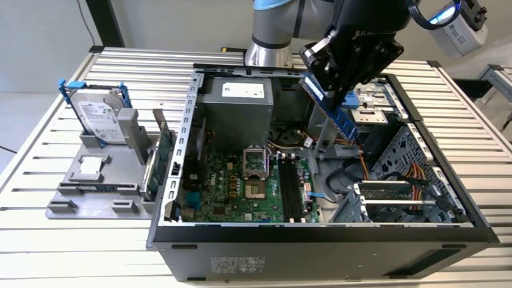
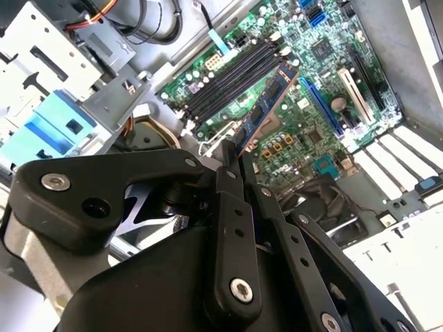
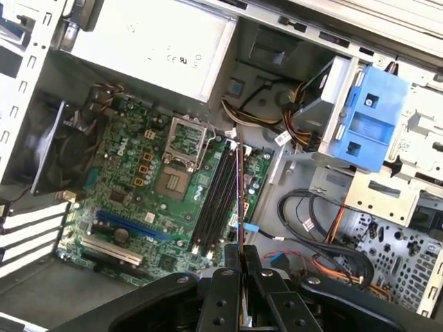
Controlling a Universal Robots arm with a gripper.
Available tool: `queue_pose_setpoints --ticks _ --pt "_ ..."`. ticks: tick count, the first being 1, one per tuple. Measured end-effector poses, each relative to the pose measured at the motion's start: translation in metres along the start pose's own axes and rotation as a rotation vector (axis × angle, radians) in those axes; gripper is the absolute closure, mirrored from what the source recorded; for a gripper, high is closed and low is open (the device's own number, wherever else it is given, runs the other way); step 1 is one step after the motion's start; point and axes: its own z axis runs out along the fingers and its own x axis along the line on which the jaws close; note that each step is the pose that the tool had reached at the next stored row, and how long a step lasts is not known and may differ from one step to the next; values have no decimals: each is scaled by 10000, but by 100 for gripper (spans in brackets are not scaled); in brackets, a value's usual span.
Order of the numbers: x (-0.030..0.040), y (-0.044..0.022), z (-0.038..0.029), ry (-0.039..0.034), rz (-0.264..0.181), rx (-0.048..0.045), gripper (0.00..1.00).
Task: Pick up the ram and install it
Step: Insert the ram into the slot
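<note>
My gripper [image 1: 324, 83] hangs over the open computer case [image 1: 320, 247], shut on the middle of the ram [image 1: 337, 114], a long blue stick that slants down toward the motherboard. The second wrist view shows the ram [image 2: 266, 107] reaching out from my gripper [image 2: 233, 160], one end above the board next to the black memory slots [image 2: 228, 77]. Seen edge-on in the first wrist view, the ram [image 3: 240, 200] runs as a thin line along the memory slots [image 3: 218, 197], held in my gripper [image 3: 241, 257]. The slots [image 1: 292, 189] lie well below the stick.
A grey holder [image 1: 88, 180] on the exterior view's left carries a hard drive [image 1: 100, 117] in a blue frame and a green expansion card [image 1: 164, 153]. Inside the case are the power supply [image 1: 236, 108], a blue drive caddy [image 3: 367, 117], loose cables [image 3: 311, 221] and the bare processor socket [image 3: 183, 138].
</note>
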Motion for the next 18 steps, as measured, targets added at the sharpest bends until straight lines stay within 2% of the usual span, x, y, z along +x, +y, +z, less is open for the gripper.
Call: queue_pose_setpoints --ticks 18 --pt "3 -11 0 -51 1326 -5 100"
